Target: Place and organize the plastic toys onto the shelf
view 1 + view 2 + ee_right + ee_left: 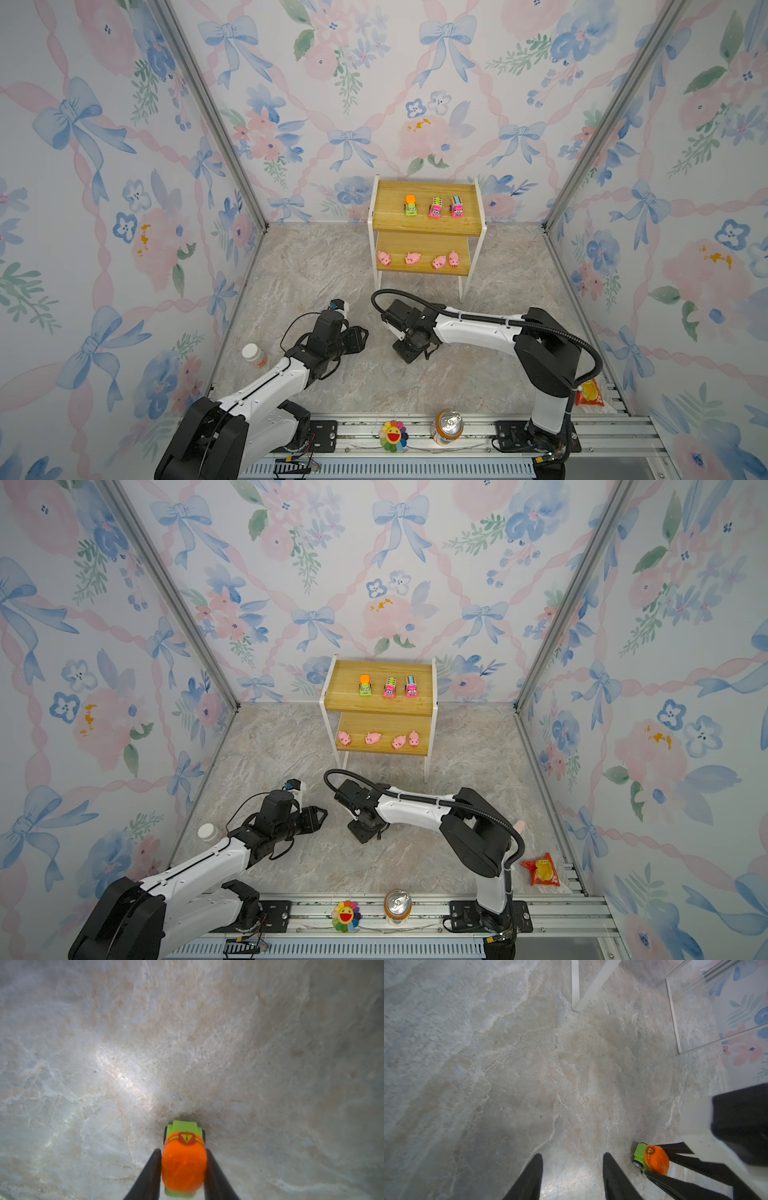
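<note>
- Pick-up of last green truck (184, 1165), on floor (187, 1043) short of the shelf (428, 224); right gripper (183, 1150) closing on its orange top
- Left gripper (573, 1155) parted, empty
- Next, likely: lift, set beside three trucks (434, 206) on top tier

Robot test booth, floral wallpaper panels (104, 166), aluminium frame rails (361, 434), marble-print floor (311, 270)

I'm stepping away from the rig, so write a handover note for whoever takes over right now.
Left claw: open, empty, above the table.
Right claw: closing on the last truck, green with an orange top, which sits on the table.
Shelf: three trucks on top, four pigs below. Those are done.
Still to do: lift the last truck and set it on top with the others.
</note>
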